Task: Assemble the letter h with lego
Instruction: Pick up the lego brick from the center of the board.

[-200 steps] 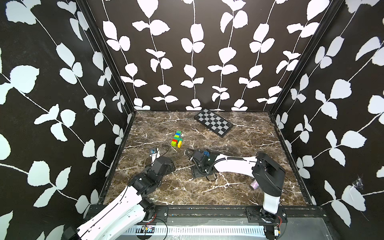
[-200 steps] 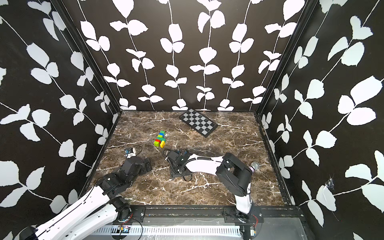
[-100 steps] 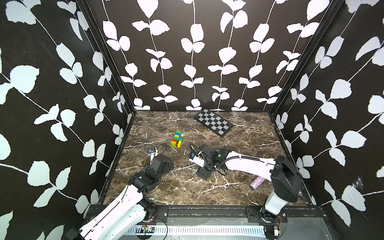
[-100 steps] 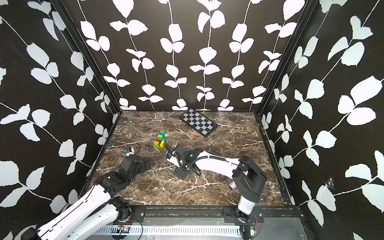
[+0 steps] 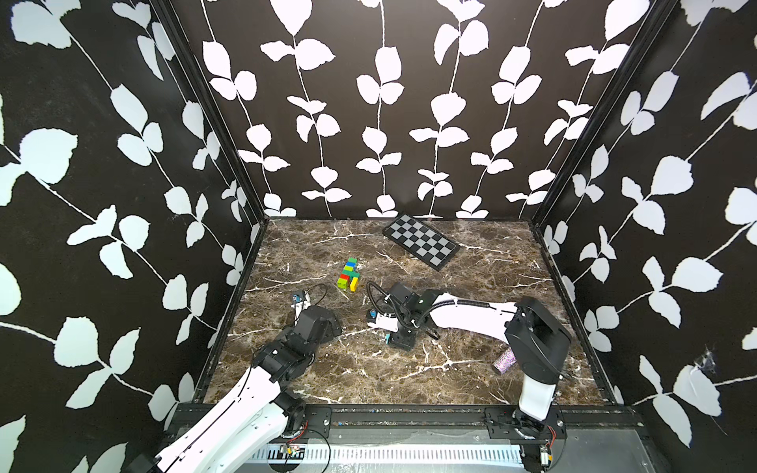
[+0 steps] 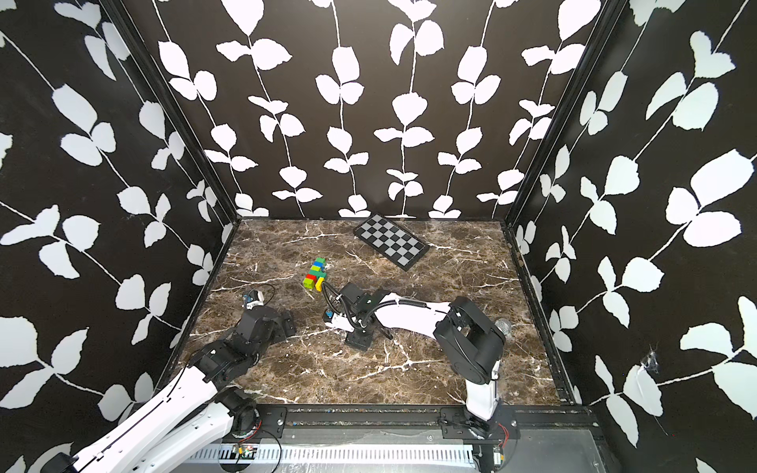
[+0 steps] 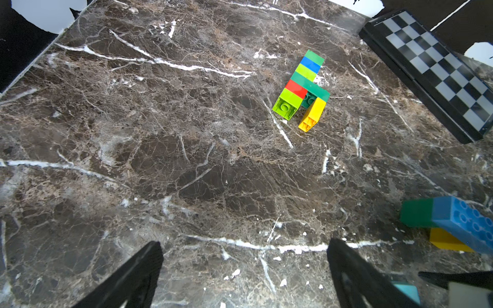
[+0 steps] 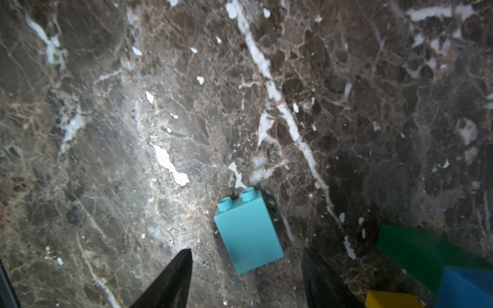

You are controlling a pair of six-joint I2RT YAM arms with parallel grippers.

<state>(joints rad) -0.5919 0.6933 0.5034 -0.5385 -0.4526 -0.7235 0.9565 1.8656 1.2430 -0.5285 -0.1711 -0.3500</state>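
Across the marble counter (image 5: 471,368), the right arm (image 5: 463,315) stoops low near the middle while the left arm (image 5: 311,327) keeps clear, its jaws spread wide and empty. Short of the checkered board (image 5: 421,241) lies the part-built lego letter (image 5: 349,274), flat on the counter. Spare green, blue and yellow bricks (image 7: 453,221) sit near the right jaws, which stand parted either side of a toppled pale blue brick (image 8: 248,232), not yet gripping it. It looks to be the next piece.

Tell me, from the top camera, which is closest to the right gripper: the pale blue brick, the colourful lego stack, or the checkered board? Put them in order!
1. The pale blue brick: right at the right gripper.
2. The colourful lego stack: farther back, in the middle.
3. The checkered board: farthest, at the very back.
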